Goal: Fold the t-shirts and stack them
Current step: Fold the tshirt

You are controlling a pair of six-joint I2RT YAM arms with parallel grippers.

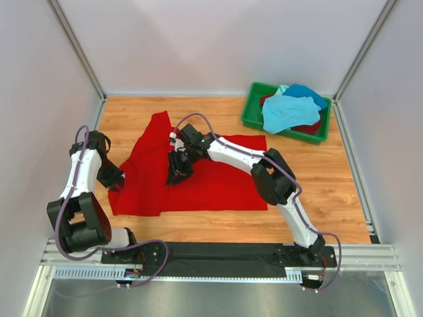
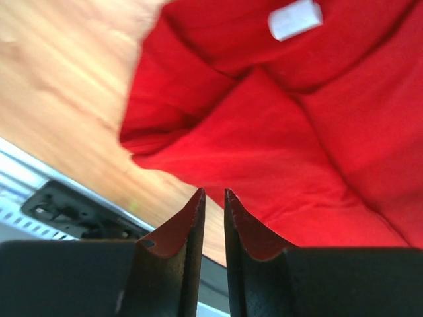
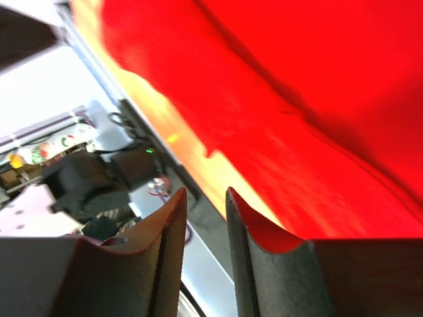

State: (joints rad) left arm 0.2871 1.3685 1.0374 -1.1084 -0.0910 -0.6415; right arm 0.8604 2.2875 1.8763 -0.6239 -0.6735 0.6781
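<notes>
We see white links and black joints on the left arm (image 1: 78, 173) and right arm (image 1: 232, 150), a grey-purple cable (image 1: 195, 116) looping behind each, and black tapered fingers (image 3: 165, 231) on the left gripper (image 2: 213, 197) and right gripper (image 3: 206, 195), finely ribbed inside the jaws.

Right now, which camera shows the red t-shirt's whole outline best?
Top external: the red t-shirt lies spread on the table, nearly all its outline in view. Left wrist shows only close folds and a white label; right wrist only a blurred edge.
</notes>
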